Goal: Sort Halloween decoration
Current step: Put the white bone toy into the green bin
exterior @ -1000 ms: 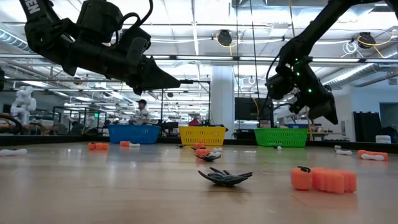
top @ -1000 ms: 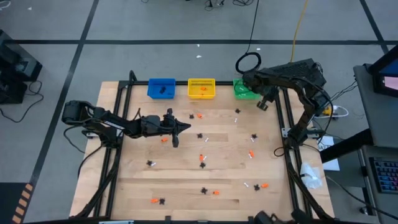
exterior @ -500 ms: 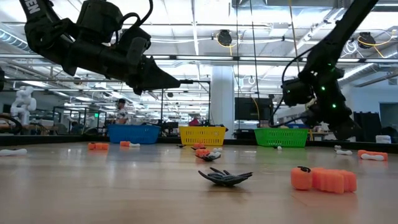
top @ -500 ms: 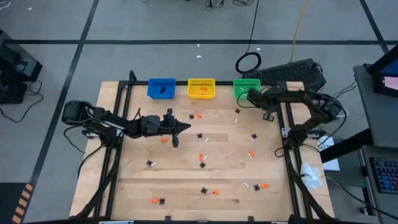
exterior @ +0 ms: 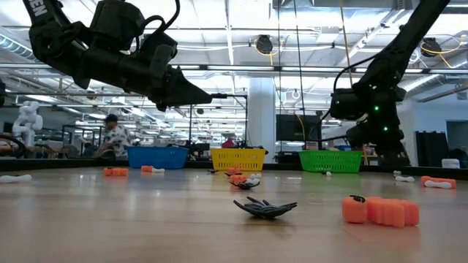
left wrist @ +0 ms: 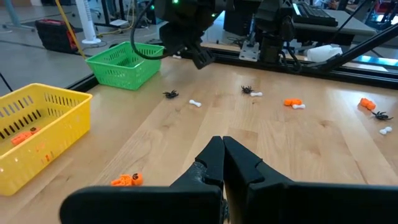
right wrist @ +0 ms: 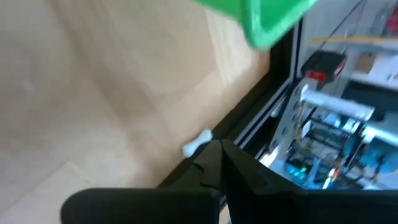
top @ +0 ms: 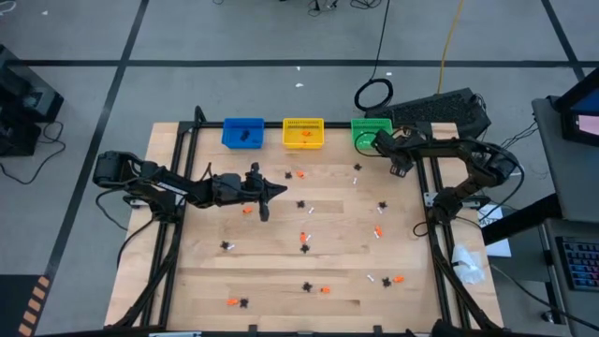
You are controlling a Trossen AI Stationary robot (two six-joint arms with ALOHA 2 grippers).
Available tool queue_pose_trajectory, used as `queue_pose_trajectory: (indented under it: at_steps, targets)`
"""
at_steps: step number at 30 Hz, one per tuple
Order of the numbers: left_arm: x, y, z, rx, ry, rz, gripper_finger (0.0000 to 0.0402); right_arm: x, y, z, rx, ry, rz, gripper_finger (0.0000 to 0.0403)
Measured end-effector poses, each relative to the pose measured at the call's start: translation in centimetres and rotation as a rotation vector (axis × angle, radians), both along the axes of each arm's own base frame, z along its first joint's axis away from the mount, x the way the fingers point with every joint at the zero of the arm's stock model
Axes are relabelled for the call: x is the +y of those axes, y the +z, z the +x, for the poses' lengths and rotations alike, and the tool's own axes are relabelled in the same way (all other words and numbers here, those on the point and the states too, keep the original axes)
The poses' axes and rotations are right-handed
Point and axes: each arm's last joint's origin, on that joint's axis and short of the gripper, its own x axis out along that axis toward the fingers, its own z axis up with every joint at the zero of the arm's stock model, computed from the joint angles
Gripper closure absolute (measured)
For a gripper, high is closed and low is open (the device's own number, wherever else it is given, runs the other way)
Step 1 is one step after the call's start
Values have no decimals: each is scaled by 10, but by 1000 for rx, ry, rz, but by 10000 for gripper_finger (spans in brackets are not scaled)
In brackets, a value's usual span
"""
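Open tabletop, scattered trinkets

I am running this rig in a large open robotics lab: grey concrete floor marked with black tape lines, long ceiling light strips, further workstations behind the pale wooden bench top, a distant person, loose black cables.

Blue bin, yellow bin, green bin along far edge; trinkets scattered on table.
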Motion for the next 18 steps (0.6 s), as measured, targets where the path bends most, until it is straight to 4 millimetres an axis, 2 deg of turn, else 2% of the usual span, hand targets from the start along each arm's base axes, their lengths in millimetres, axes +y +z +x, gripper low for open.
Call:
queue_pose_trajectory:
  at_steps: [9, 18]
  targets:
    - [0, 0, 0, 0, 0, 0, 402, -2, -16, -3, -38, -145, -17, 403]
    - [0, -1, 0, 13, 0, -3, 402, -2, -19, -2, -97, -233, -90, 403]
